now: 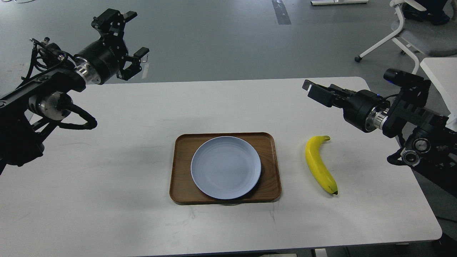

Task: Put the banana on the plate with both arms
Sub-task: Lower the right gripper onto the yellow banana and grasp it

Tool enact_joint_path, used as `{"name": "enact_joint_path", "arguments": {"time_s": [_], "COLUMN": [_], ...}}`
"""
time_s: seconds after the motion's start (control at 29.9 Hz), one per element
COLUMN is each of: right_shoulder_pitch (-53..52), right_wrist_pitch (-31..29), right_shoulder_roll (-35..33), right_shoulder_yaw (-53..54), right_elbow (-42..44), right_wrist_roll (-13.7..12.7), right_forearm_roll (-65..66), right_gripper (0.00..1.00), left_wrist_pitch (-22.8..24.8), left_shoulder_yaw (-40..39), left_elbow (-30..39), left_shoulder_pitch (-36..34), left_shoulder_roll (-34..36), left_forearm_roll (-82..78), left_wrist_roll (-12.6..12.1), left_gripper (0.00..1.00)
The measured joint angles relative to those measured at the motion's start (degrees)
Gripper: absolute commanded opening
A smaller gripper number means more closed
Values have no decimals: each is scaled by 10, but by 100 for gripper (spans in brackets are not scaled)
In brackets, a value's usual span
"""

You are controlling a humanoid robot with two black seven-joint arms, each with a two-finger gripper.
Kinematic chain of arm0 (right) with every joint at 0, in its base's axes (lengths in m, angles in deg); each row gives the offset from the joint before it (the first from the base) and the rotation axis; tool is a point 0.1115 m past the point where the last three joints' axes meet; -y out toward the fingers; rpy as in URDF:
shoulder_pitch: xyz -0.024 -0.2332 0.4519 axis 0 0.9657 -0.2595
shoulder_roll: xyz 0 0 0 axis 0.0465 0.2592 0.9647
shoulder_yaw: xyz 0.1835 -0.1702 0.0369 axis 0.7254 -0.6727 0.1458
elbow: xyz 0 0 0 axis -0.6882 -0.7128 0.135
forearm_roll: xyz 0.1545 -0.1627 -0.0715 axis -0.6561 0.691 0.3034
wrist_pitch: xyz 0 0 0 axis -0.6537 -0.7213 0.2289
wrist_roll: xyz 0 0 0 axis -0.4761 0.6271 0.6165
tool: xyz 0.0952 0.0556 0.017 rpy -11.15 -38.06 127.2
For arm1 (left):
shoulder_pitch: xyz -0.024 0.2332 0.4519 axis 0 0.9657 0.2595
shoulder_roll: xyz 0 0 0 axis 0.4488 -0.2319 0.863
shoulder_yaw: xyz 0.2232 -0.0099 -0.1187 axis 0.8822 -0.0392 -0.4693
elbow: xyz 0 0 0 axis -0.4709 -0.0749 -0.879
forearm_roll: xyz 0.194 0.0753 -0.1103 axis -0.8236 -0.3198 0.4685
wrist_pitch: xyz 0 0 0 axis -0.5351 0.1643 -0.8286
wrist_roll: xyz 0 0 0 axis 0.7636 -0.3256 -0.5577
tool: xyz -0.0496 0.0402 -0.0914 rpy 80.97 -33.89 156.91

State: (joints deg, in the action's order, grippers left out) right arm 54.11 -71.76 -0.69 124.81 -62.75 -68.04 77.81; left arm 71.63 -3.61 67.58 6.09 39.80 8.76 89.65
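Observation:
The yellow banana (pixel 319 165) lies on the white table, to the right of the tray, its dark tip toward me. The pale blue-grey plate (pixel 225 167) sits empty on the brown wooden tray (pixel 181 142). My left gripper (pixel 132 34) is open and empty, held high beyond the table's far left edge, far from plate and banana. My right gripper (pixel 316 92) hangs above the table behind and slightly left of the banana's stem end, pointing left. It is seen side-on, so its fingers cannot be told apart. It holds nothing.
The white table (pixel 107 200) has its right edge close to my right arm. A second white table (pixel 441 73) and a white office chair (pixel 410 30) stand at the far right. Grey floor lies beyond.

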Motion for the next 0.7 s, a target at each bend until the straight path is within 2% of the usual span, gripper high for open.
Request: {"name": "enact_joint_path", "arguments": {"time_s": [0.07, 0.13, 0.3, 0.43, 0.5, 0.7], "right_shoulder_pitch": [9, 25, 50, 54, 54, 54], "right_wrist_pitch": [-3, -4, -5, -6, -10, -26], "right_shoulder_roll": [-2, -3, -16, -21, -21, -22], "right_shoulder_yaw": [-1, -3, -25, -59, -71, -106], "right_elbow": [-3, -4, -8, -14, -15, -12], "right_wrist_roll": [-1, -3, -16, -62, -77, -85], "right_forearm_roll": [1, 10, 63, 89, 93, 157], "right_gripper": [100, 100, 100, 100, 99, 99], "left_wrist_pitch": [1, 3, 6, 8, 8, 5], "left_shoulder_yaw": [-1, -2, -2, -2, -2, -1], "left_elbow": [0, 0, -5, -7, -7, -7], "left_shoulder_pitch": [0, 0, 5, 16, 23, 44], "left_shoulder_roll": [-3, -5, -7, -7, -7, -10], "left_forearm_roll": [20, 28, 30, 29, 27, 24], "left_wrist_roll": [-24, -33, -34, -34, -34, -33], "left_gripper": [98, 98, 98, 98, 98, 98]}}
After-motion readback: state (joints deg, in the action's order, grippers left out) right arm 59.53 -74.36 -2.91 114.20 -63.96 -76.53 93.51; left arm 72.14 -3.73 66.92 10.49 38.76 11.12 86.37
